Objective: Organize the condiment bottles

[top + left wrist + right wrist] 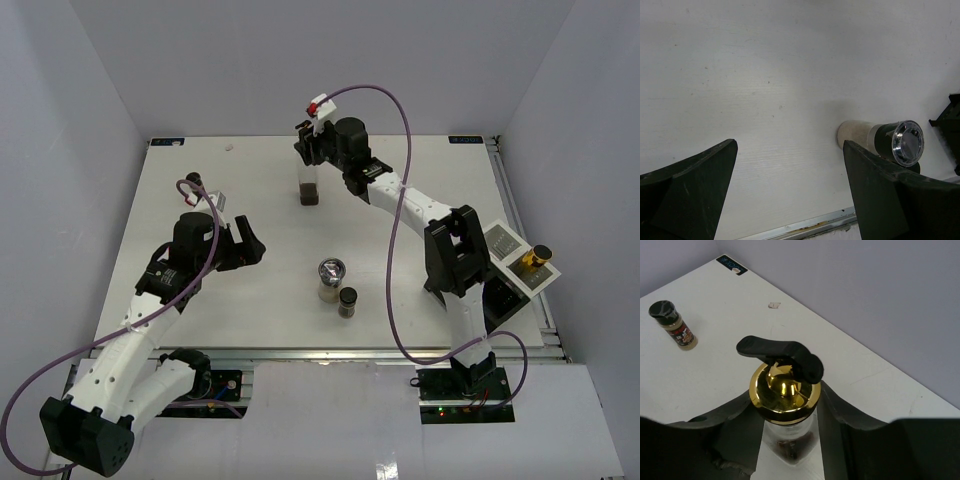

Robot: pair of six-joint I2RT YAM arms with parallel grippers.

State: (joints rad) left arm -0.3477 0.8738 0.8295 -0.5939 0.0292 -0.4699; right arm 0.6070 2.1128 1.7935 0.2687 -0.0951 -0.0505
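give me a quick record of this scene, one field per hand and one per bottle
left hand: open, empty, above the table
right hand: closed around the glass bottle, just under its gold top
glass bottle: upright at the far side of the table
chrome shaker: upright, mid-table
small dark jar: right beside the shaker
slim black-capped bottle: alone, far left
gold-banded jar: at the table's right edge
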